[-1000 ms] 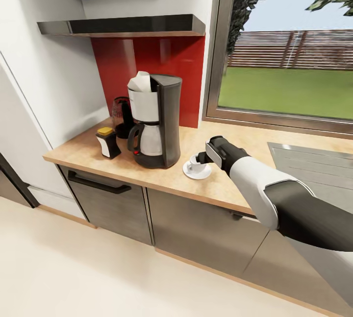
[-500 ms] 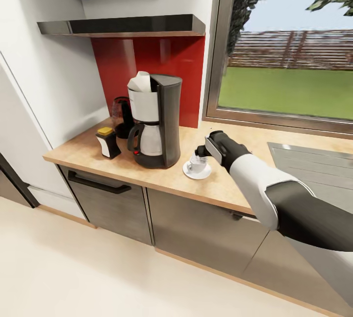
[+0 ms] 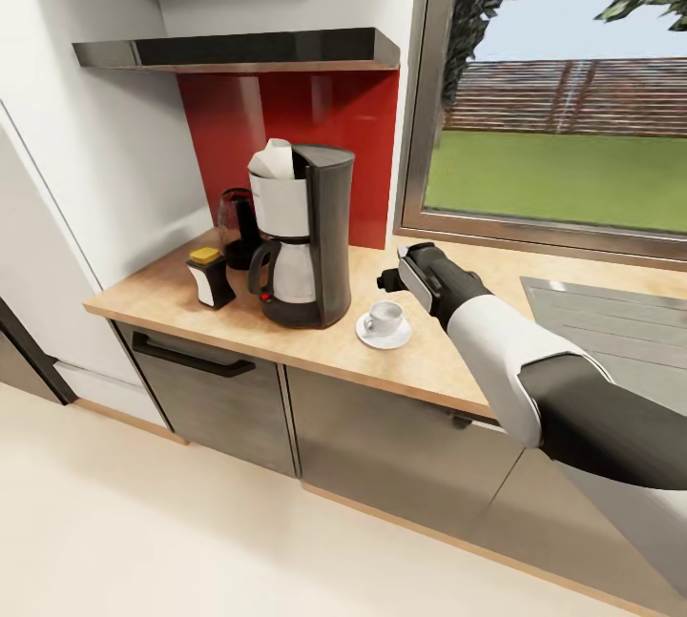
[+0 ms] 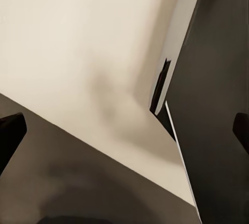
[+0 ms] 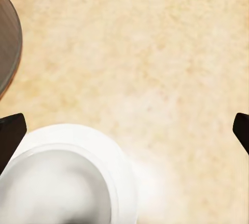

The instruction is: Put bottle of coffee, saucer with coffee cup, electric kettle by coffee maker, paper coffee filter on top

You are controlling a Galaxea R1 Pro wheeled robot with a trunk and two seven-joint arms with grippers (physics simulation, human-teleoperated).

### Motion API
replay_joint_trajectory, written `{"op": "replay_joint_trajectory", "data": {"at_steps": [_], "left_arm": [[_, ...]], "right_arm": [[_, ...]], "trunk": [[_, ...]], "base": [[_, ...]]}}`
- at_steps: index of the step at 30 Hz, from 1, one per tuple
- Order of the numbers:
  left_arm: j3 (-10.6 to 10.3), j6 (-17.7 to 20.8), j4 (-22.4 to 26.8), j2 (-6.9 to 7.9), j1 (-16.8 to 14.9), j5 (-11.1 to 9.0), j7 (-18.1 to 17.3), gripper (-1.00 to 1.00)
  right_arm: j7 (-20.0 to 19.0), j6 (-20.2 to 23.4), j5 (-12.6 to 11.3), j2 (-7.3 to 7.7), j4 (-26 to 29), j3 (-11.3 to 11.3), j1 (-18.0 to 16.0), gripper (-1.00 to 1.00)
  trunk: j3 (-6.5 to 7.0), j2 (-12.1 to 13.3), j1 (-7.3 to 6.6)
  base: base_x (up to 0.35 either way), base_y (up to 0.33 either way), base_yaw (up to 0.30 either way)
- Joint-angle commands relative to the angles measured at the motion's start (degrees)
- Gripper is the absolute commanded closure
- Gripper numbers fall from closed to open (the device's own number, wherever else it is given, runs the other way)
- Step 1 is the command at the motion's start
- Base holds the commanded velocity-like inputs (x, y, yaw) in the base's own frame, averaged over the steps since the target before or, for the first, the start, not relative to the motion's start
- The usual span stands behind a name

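The right gripper (image 3: 388, 279) is hovering just above and behind the cup (image 3: 385, 317), fingers spread wide and holding nothing; in the right wrist view the two dark fingertips (image 5: 11, 135) are sitting at opposite edges of the frame with the cup (image 5: 57, 187) and bare wood between them. The cup is sitting upright on the saucer (image 3: 384, 333), which is resting on the surface (image 3: 429, 359) just right of the coffee maker (image 3: 301, 236), around the middle of the head view. A white filter (image 3: 274, 159) is poking up out of the top of the coffee maker. Left of the machine, the bottle (image 3: 210, 278) with its yellow cap is standing on the surface, and the dark red kettle (image 3: 237, 226) is tucked behind it against the red backsplash (image 3: 286, 116). The black shelf (image 3: 239, 50) is running across the upper left of the frame. The left gripper (image 4: 124, 130) is pointing at pale floor and a dark panel, fingers spread too, gripping nothing.
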State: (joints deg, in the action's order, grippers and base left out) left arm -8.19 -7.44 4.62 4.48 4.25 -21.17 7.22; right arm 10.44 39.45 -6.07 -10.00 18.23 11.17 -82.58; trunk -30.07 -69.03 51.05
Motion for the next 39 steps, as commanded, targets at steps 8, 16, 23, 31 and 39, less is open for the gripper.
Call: {"op": "replay_joint_trajectory", "data": {"at_steps": [8,16,23,31,39], "left_arm": [[-0.51,-0.03,0.43,0.01,0.06,-0.40,0.25,-1.00],[-0.51,-0.08,0.52,-0.05,0.06,-0.45,0.25,-1.00],[-0.58,-0.05,0.56,-0.15,0.06,-0.38,0.25,-1.00],[-0.62,-0.03,0.57,-0.17,0.06,-0.37,0.25,-1.00],[-0.62,-0.03,0.57,-0.17,0.06,-0.37,0.25,-1.00]], "right_arm": [[0.22,-0.16,-0.71,0.00,0.02,3.92,-0.04,-1.00],[0.18,-3.33,-0.87,0.00,-0.15,4.45,0.03,-1.00],[0.19,-4.02,-0.87,0.00,-0.21,4.47,0.09,-1.00],[0.19,-4.10,-0.87,0.00,-0.21,4.47,0.18,-1.00],[0.19,-4.10,-0.87,0.00,-0.21,4.47,0.30,-1.00]], "trunk": [[-0.03,-0.03,0.00],[0.21,-0.03,0.00],[0.45,-0.03,0.00],[0.75,-0.03,0.00],[1.10,-0.03,0.00]], "base": [[0.000,0.000,0.021],[0.000,0.000,0.209],[-0.128,-0.013,0.242],[-0.278,-0.136,0.244],[-0.283,-0.158,0.244]]}}
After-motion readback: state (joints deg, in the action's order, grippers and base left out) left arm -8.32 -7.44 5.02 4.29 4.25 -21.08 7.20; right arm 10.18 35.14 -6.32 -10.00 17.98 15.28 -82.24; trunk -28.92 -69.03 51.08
